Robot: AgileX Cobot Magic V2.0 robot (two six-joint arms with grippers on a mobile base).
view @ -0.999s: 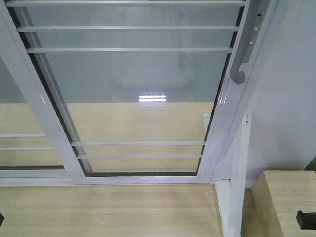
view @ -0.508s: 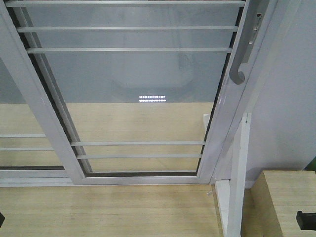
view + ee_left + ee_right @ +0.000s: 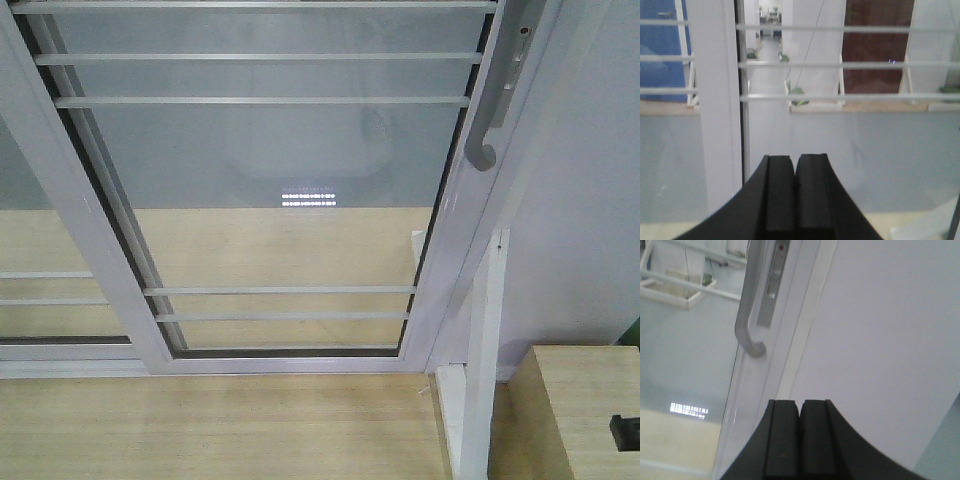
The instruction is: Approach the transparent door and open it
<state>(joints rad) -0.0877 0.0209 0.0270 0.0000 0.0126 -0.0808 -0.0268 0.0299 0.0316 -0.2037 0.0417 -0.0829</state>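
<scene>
R gripper [image 3: 800, 440] has its two black fingers pressed flat together, nothing between them. L gripper [image 3: 795, 200] is the same, pinched closed on nothing.

From the R wrist cam, the curved grey handle [image 3: 746, 320] sits ahead, up and to the left of the fingertips, well apart from them. Straight ahead and to the right is plain white wall [image 3: 880, 340].

Ahead of the L gripper is glass crossed by thin white horizontal bars [image 3: 840, 65], with a white frame rail [image 3: 717, 100] up-left of the tips (can't tell whether the tips touch the glass).

In the front cam, the transparent door [image 3: 280, 180] fills the middle, handle on its right rail. The handleless glass panel [image 3: 40, 250] overlaps it at left. Wood floor [image 3: 200, 420] lies below.
</scene>
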